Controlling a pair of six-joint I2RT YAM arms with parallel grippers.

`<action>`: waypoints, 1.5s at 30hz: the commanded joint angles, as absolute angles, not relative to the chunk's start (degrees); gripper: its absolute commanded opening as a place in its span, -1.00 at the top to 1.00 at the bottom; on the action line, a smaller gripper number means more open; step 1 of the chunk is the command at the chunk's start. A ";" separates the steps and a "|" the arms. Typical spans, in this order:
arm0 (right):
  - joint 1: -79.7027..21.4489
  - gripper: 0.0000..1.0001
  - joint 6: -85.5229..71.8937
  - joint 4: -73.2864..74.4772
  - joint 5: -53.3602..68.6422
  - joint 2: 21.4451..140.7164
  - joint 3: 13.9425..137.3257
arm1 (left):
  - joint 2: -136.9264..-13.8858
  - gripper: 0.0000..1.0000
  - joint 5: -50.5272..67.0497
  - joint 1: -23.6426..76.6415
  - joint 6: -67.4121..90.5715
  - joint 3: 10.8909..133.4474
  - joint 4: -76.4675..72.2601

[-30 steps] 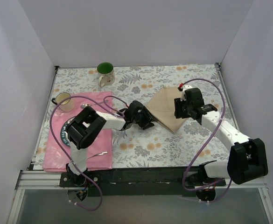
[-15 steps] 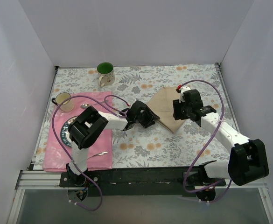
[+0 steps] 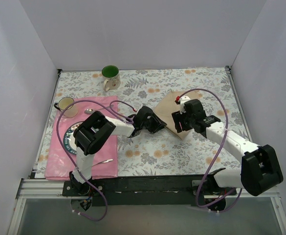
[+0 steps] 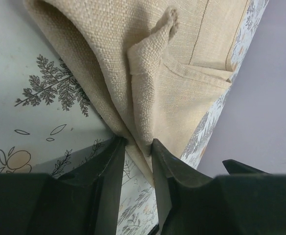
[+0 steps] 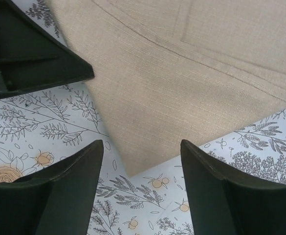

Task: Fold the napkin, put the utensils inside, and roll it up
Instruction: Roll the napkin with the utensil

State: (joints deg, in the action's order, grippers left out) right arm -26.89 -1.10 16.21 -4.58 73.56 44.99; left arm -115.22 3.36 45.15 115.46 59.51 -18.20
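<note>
The tan napkin (image 3: 168,106) lies folded on the floral tablecloth, right of centre. My left gripper (image 3: 158,126) is at its near-left edge. In the left wrist view it (image 4: 139,143) is closing on a raised fold of the napkin (image 4: 152,68). My right gripper (image 3: 178,123) hovers over the napkin's near corner. In the right wrist view it (image 5: 142,149) is open and empty above that corner of the napkin (image 5: 182,73). A silver utensil (image 3: 104,161) lies on the pink placemat's near edge, and another (image 3: 88,111) at its far edge.
A pink placemat (image 3: 58,157) at the left holds a dark-rimmed plate (image 3: 72,138), partly under the left arm. A green-lined mug (image 3: 111,77) stands at the back. A cream mug (image 3: 66,105) stands at the far left. The left gripper's finger (image 5: 35,63) shows in the right wrist view.
My right gripper has moved left and nearer, from the napkin's right part to its near corner beside the left gripper. The left gripper has shifted slightly and is closing on the napkin's edge.
</note>
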 commanded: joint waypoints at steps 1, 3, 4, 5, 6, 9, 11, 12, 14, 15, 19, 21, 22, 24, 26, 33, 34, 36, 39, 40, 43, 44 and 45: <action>-30.14 -0.50 3.34 12.13 -8.34 71.81 44.65 | -116.19 0.46 1.32 45.35 128.15 59.50 -17.31; -31.55 -0.49 5.17 10.30 -9.14 71.72 44.30 | -116.19 0.51 1.67 45.35 127.53 59.41 -18.19; -31.99 -0.48 6.32 9.41 -9.84 71.46 43.60 | -116.19 0.55 1.93 45.35 127.36 59.41 -18.37; -32.78 -0.47 7.29 8.80 -9.67 71.28 43.33 | -116.10 0.56 2.11 45.35 126.92 59.41 -18.54; -33.04 -0.46 9.56 8.27 -9.15 71.54 43.24 | -116.02 0.59 2.28 45.35 126.65 59.33 -18.89; -34.27 -0.42 12.29 8.96 -9.14 73.38 43.68 | -115.05 0.67 2.29 45.18 125.51 59.33 -18.81; -35.59 -0.35 14.67 8.88 -10.02 74.62 43.51 | -114.79 0.74 2.81 45.00 125.16 59.33 -18.90; -35.94 -0.33 15.37 8.62 -10.11 74.71 43.24 | -114.70 0.75 3.07 44.65 125.24 59.33 -19.33; -36.73 -0.28 17.66 6.16 -9.06 74.62 41.50 | -114.61 0.79 4.04 44.47 125.07 59.33 -19.60; -37.17 -0.27 18.19 5.02 -9.40 74.62 41.05 | -114.70 0.81 4.30 44.39 125.16 59.41 -19.86; -38.67 -0.27 19.34 2.99 -10.02 76.28 40.69 | -114.78 0.99 5.53 44.21 124.81 59.68 -20.04; -38.93 -0.28 19.60 2.29 -9.84 77.08 40.69 | -114.79 1.00 6.33 44.03 124.80 59.85 -20.04; -39.37 -0.28 19.69 1.94 -9.84 77.95 40.61 | -114.70 1.00 6.50 44.03 124.80 59.85 -20.21; -39.81 -0.27 20.30 0.71 -10.54 78.66 40.34 | -114.61 1.00 7.29 43.95 124.80 60.03 -20.30; -40.43 -0.28 20.74 0.53 -10.99 79.80 40.17 | -114.43 1.00 7.91 43.95 125.07 60.12 -20.56; -41.48 -0.25 21.88 -2.90 -13.62 82.70 40.08 | -113.82 1.00 10.10 43.51 126.65 59.24 -22.14; -41.57 -0.24 21.88 -3.34 -13.80 83.31 40.08 | -113.82 1.00 10.46 43.51 126.91 59.15 -22.24; -41.66 -0.21 21.71 -3.60 -15.28 84.19 40.08 | -113.64 1.00 10.81 43.33 127.26 58.98 -22.76; -41.66 -0.18 21.71 -4.57 -15.82 85.34 39.64 | -113.03 1.00 11.07 43.33 127.35 58.71 -22.94; -41.75 -0.18 21.71 -4.74 -15.99 85.69 39.46 | -112.85 1.00 11.07 43.24 127.53 58.54 -23.03; -41.66 -0.16 21.62 -6.32 -18.01 86.39 38.85 | -112.59 1.00 11.25 43.15 127.88 58.01 -23.55; -41.75 -0.15 21.80 -7.11 -17.84 86.66 38.76 | -112.67 1.00 11.51 43.15 127.97 57.92 -23.64; -41.75 -0.14 21.71 -7.55 -18.02 87.18 38.67 | -112.76 1.00 11.51 43.07 128.06 57.92 -23.73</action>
